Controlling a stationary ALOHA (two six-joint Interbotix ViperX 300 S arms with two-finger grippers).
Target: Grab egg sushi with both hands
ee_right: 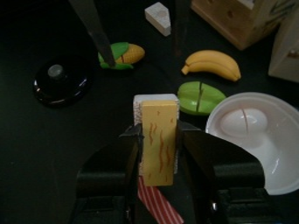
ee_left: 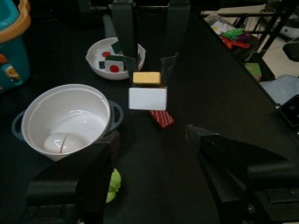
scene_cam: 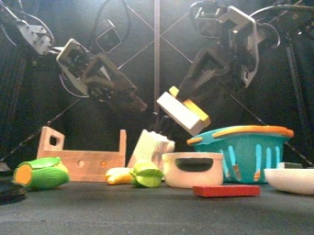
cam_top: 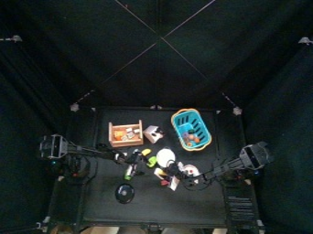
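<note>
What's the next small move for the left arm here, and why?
Probably ease the left claw forward until its open jaws straddle the free end of the egg sushi, then close. The right claw already grips the sushi and holds it above the table, clear of the white pot, while the left jaws stand wide open, short of the sushi, which lies between their lines.

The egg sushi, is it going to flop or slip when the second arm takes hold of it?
The egg sushi looks like a rigid block, so probably no flopping. Its flat sides should suit the open left pincer. Held aloft at a tilt, it seems light.
</note>
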